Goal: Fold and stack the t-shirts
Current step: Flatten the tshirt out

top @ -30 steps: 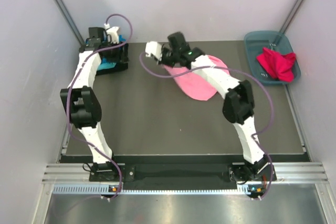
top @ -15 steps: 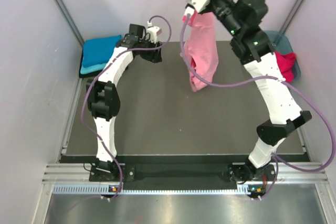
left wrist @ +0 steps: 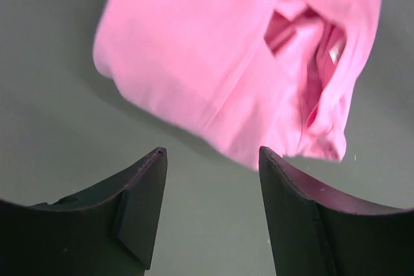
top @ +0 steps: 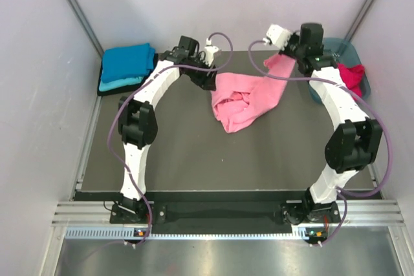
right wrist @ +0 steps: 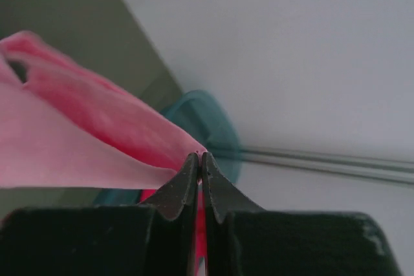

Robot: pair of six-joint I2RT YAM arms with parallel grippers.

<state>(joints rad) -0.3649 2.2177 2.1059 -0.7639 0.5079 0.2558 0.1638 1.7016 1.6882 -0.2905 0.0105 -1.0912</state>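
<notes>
Pink shirt (top: 242, 98) lies at 3 o'clock from the left end effector (top: 207, 81) — jaws wide; right end effector (top: 284, 55) pinches its 1 o'clock corner.

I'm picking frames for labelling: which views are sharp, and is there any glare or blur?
Top view: evenly lit, sharp, no glare on the pink shirt. Left wrist view: shirt soft, with a soft shadow on the mat. Right wrist view: the tub behind the right hand is blurred.
</notes>
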